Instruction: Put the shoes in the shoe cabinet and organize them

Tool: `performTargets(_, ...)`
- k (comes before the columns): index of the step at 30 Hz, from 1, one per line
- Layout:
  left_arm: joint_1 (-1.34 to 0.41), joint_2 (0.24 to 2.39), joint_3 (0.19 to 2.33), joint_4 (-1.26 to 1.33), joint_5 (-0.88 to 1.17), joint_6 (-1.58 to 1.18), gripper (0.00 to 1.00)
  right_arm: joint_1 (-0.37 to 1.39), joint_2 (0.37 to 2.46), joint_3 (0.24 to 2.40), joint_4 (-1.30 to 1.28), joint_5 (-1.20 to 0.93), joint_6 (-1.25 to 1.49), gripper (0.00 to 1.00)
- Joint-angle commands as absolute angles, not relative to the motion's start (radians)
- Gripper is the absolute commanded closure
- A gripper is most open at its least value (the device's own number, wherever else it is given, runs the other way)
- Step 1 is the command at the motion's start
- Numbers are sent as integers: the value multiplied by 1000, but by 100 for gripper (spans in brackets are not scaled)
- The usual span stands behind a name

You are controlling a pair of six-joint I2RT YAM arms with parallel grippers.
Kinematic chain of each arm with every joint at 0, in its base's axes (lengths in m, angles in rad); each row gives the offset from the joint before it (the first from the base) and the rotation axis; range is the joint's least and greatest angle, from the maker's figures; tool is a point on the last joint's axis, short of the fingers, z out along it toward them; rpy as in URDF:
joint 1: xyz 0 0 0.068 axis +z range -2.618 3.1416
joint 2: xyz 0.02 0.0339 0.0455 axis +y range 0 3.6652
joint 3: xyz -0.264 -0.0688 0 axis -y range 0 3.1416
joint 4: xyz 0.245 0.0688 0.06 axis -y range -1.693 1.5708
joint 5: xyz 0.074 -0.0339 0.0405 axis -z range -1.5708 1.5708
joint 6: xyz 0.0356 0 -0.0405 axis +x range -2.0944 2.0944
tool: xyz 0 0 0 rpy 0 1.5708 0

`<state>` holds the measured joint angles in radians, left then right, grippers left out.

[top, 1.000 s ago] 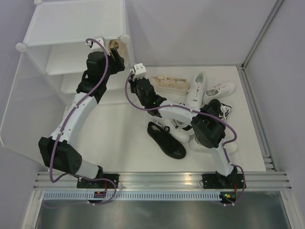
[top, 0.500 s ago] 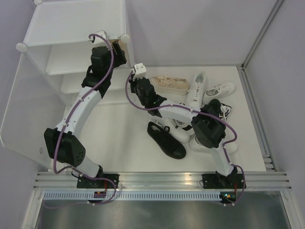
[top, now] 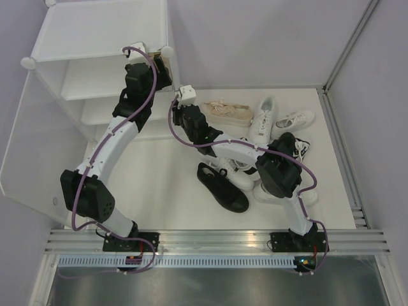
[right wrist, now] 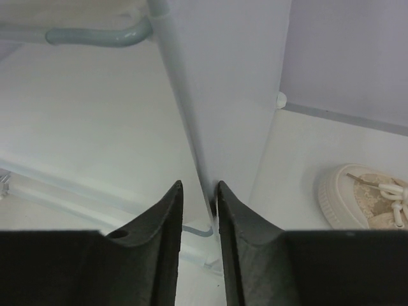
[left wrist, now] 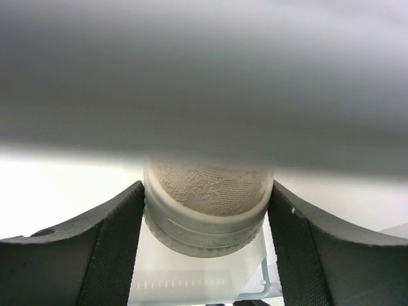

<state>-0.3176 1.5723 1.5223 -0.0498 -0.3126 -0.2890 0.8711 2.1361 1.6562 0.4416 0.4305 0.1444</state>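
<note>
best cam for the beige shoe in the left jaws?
Left wrist: the beige shoe fills the gap between the jaws of the left gripper, textured end and rubber rim close up. Top external shows only a sliver of it past the wrist at the cabinet. Right wrist misses it, showing only the other beige shoe on the table.

No writing, brand or number is legible on the beige shoe [left wrist: 205, 191], other shoes [top: 262, 121] or shoe cabinet [top: 102, 29].

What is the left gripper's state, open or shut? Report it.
Mostly open and still opening around the beige shoe: in the left wrist view, both fingers of the left gripper are still at its sides.
</note>
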Motion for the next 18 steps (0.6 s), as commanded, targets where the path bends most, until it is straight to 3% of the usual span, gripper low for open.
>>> performTargets(1,-356,1529,1505,41,-212,-287,23,891,2097,1654,436,367,189,65)
performTargets(4,-354,1499,1496,15,-225,-285,14,891,2094,1652,436,365,183,52)
performTargets(9,-354,1450,1470,-34,-258,-282,2,891,2080,1654,428,368,172,41)
performTargets(10,-354,1442,1465,-34,-261,-279,0,891,2076,1651,426,367,172,35)
performTargets(18,-354,1348,1456,-136,-241,-294,0,891,1993,1602,400,365,153,19)
